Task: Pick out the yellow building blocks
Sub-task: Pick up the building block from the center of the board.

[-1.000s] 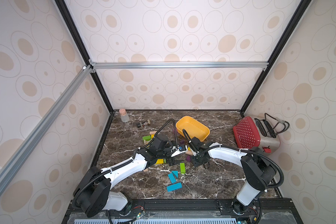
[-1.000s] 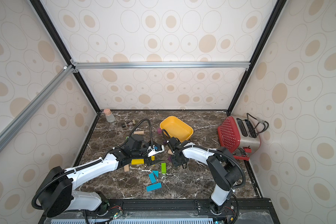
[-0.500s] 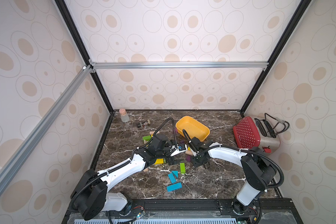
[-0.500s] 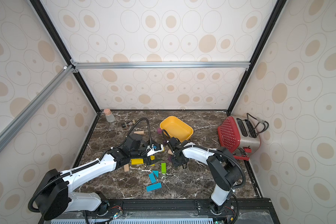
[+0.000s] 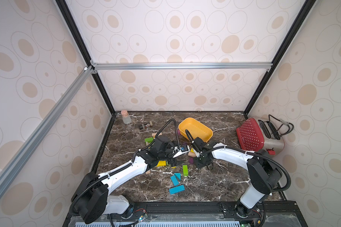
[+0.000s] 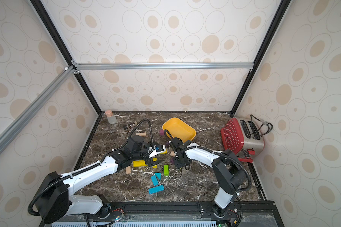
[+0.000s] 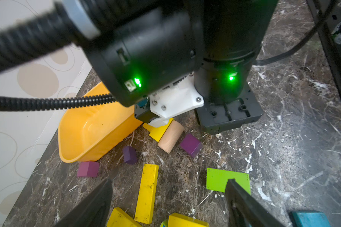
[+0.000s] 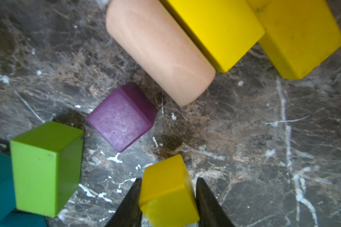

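Right pincer (image 8: 168, 181) clamped on a small yellow block (image 8: 163, 173) — squeezing its flat opposite faces, likely for a firm lift.
Left pincer (image 7: 168, 183) gapes wide above a long yellow bar (image 7: 147, 193) on the counter (image 7: 283, 147), apparently lining up; other yellow blocks (image 7: 158, 132) lie beside the tub (image 7: 83, 133).

Both arms are the same build: left arm (image 5: 124, 171) and right arm (image 5: 231, 154) have glossy white link shells and chunky black joint housings (image 5: 93, 198). Black corrugated conduit (image 5: 171, 125) comes off each wrist, pinned to the links with white clips (image 5: 106, 174). Wrist camera (image 5: 182, 148) sits on a white bracket, blue lens ring. Right wrist close up: green LEDs (image 7: 137, 81), white printed mount (image 7: 175, 100) with silver screws (image 7: 198, 99), square black base plate (image 7: 228, 116). Left gripper (image 7: 169, 180) fingers (image 7: 98, 198) matte black, tapered; right gripper (image 8: 168, 179) same.
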You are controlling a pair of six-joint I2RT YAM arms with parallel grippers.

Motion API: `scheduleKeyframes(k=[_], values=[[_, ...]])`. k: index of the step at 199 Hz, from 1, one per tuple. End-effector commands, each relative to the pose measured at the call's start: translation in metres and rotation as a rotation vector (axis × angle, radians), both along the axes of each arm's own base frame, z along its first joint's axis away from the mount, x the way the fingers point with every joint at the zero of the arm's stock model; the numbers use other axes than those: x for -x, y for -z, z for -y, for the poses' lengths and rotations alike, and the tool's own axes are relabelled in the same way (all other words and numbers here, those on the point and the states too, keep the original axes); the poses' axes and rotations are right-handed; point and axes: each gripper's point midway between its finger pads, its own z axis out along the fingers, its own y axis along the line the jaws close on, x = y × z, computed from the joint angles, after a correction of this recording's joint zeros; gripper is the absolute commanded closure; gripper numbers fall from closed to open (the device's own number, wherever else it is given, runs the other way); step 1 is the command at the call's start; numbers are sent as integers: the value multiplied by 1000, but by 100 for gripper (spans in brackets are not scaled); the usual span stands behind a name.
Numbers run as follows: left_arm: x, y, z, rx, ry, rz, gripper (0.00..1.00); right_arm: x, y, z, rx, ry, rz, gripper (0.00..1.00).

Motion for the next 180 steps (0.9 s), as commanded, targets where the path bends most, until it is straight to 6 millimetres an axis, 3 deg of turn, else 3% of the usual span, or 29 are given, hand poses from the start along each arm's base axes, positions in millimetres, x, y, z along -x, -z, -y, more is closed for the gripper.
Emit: scheduleKeyframes(k=[1, 37, 84, 132, 180], values=[[-13, -30, 1, 43, -54, 72, 11, 5, -24, -3, -18, -2, 1, 82], [-32, -31, -9, 28, -168, 82, 10, 4, -45, -1, 0, 0, 1, 81], [-55, -42, -17, 119, -274, 4, 11, -21, -81, -14, 4, -26, 50, 82], [-77, -50, -24, 177, -364, -41, 11, -68, -92, -24, -19, -26, 82, 83], [-92, -41, -17, 173, -396, -80, 11, -126, -86, -8, -30, 50, 121, 83]])
